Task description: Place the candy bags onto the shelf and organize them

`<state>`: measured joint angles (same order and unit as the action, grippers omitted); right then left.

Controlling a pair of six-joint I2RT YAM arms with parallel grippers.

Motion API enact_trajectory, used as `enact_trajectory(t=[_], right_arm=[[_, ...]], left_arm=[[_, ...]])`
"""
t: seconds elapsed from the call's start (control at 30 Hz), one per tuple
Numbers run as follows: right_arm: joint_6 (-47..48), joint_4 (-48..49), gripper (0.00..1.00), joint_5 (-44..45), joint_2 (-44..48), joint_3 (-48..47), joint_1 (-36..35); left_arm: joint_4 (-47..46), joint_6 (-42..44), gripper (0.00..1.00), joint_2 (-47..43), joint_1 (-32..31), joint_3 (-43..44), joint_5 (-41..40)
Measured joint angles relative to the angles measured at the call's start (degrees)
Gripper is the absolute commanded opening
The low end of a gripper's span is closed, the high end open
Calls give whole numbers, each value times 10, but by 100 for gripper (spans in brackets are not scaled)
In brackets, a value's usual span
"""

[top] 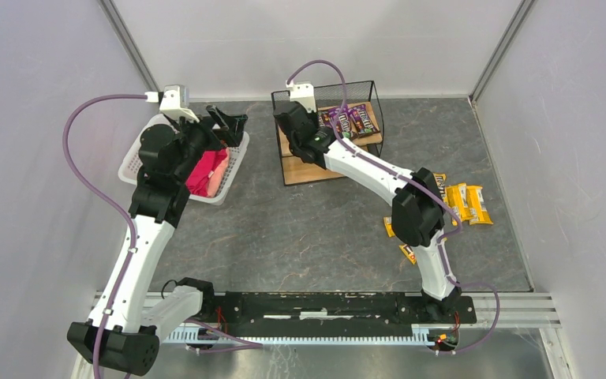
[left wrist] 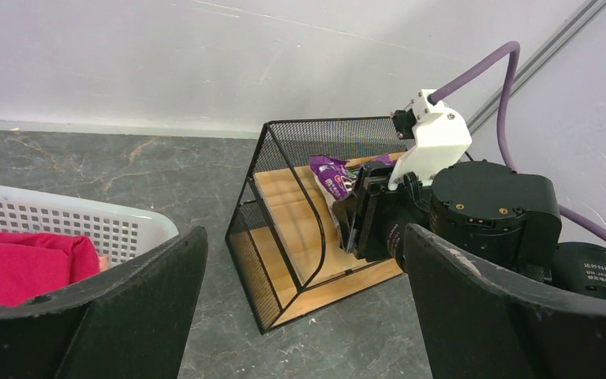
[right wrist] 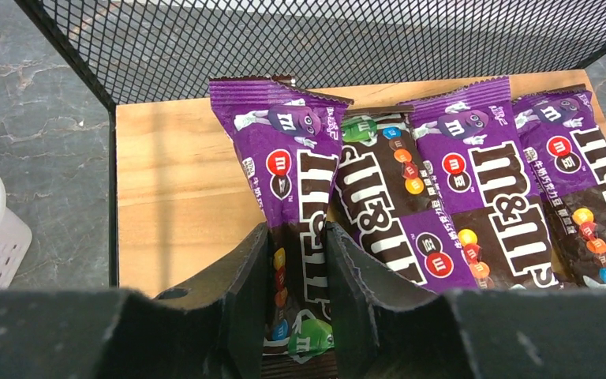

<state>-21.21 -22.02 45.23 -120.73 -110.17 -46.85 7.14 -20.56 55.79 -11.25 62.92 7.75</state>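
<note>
My right gripper (right wrist: 298, 237) is opening around the lower end of a purple candy bag (right wrist: 292, 181), which lies on the shelf's upper wooden board (right wrist: 173, 181). Three more purple bags (right wrist: 473, 197) lie side by side to its right, against the black mesh back. From above, the right gripper (top: 316, 126) reaches into the shelf (top: 308, 175), and several yellow candy bags (top: 469, 204) lie on the table at the right. My left gripper (left wrist: 304, 237) stands open and empty above the white basket (left wrist: 71, 221), facing the shelf (left wrist: 284, 260).
The white lattice basket (top: 138, 154) at the left holds a pink-red bundle (top: 209, 172). More yellow bags (top: 405, 251) lie partly under the right arm. Grey walls close in the table at the back and both sides.
</note>
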Motion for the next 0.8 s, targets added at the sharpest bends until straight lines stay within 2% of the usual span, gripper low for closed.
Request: enact_trajectory(t=[0.1,0.3,0.6,0.7,0.8], right_arm=[[0,-1,40,2,-4,-6,2],[0,-9,54,4,-9,-20,2],[10,-26,65,-24,0,-26,0],[24,-22,67,-48,44,0,-2],[49,13,66,-77,159,111,-5]], left_arm=[[0,0,100,0,0,0,0],[0,0,100,0,3,0,1],[0,0,100,0,3,0,3],[0,0,100,0,3,0,3],[0,0,100,0,3,0,3]])
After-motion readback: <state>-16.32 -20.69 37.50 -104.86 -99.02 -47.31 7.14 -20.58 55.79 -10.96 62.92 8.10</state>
